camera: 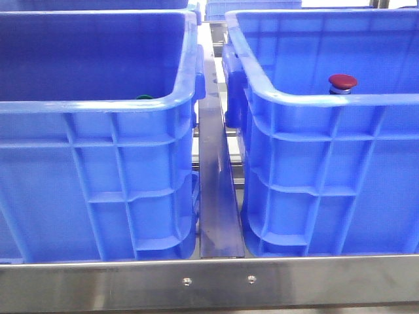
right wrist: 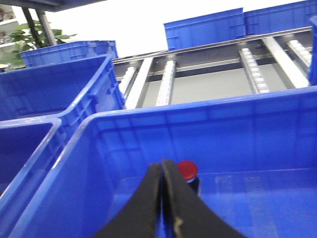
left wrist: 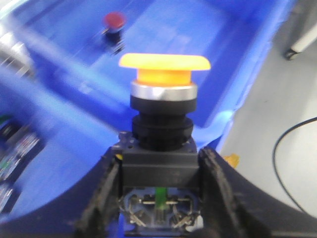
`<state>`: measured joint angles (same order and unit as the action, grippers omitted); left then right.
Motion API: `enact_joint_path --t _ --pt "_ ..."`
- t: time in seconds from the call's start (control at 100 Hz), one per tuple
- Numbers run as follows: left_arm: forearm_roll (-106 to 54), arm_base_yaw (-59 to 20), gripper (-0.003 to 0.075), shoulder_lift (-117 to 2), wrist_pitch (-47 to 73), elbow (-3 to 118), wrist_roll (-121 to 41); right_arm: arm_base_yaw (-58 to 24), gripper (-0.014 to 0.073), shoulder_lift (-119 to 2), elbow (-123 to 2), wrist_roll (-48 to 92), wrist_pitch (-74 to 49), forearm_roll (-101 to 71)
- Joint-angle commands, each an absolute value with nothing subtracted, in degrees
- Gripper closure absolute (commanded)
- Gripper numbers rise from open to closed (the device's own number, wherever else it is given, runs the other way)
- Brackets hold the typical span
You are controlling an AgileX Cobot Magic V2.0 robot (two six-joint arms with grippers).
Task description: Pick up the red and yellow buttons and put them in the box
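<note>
The yellow button (left wrist: 164,67) shows only in the left wrist view, upright, its black base pinched between the left gripper (left wrist: 159,198) fingers above a blue crate. The red button (camera: 342,83) stands inside the right box (camera: 308,98), seen in all three views. The right gripper (right wrist: 165,198) hovers over that box, fingers pressed together, empty.

Box (camera: 314,170) glossy blue plastic w/ ribbed walls; rail (camera: 209,281) brushed metal; yellow button (left wrist: 164,62) smooth plastic cap, shiny metal collar.
</note>
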<state>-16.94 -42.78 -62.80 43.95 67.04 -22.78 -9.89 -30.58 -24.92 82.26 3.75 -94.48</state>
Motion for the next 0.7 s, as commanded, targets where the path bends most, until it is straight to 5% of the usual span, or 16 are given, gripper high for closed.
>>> enact_joint_path --t 0.0,0.15,0.22,0.69 --pt "-17.97 -44.40 0.0741 -61.59 39.14 68.75 -22.23 -9.77 0.0426 -30.61 -26.44 82.79 0.94 -94.30" --pt "-17.97 -44.50 0.0741 -61.59 39.24 68.75 -22.23 -9.77 0.0052 -30.61 -26.44 82.79 -3.75 -94.30" --pt "-17.97 -44.50 0.0741 -61.59 39.24 68.75 -22.23 -9.77 -0.0051 -30.61 -26.50 82.79 -7.78 -94.30" --pt "-17.97 -44.50 0.0741 -61.59 39.94 68.75 -22.23 -9.77 -0.0029 -45.92 -32.95 76.32 -45.89 -108.79"
